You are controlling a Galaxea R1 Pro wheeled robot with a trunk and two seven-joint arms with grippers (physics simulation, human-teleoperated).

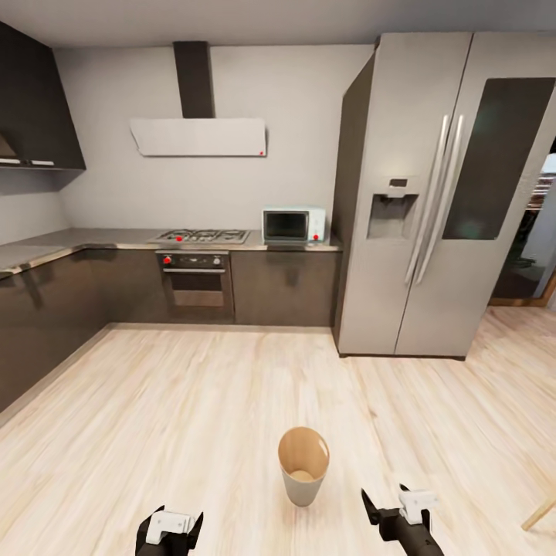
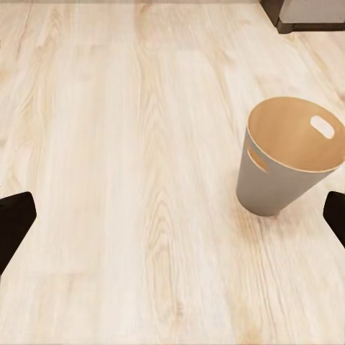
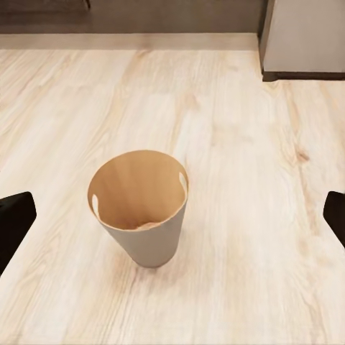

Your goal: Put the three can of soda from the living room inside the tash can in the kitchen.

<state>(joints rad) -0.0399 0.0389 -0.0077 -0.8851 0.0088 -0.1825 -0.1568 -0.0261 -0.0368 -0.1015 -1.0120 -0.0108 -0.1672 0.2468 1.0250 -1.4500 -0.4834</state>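
Observation:
The tash can (image 1: 303,466) is a pale grey tapered bucket with a brown inside, standing upright on the wooden kitchen floor just ahead of me. It also appears in the left wrist view (image 2: 287,162) and the right wrist view (image 3: 141,208). My left gripper (image 1: 171,521) hangs low to the bucket's left, open and empty, its fingers (image 2: 14,223) spread wide. On the bucket's other side my right gripper (image 1: 386,503) is open too, fingers (image 3: 334,215) far apart, nothing held. The cans of soda are out of view.
A tall steel fridge (image 1: 417,193) stands ahead on the right. Dark cabinets (image 1: 38,324) run along the left and back walls, with an oven (image 1: 197,286), hob and white microwave (image 1: 293,225). A doorway opens at far right; a wooden leg (image 1: 540,513) pokes in low right.

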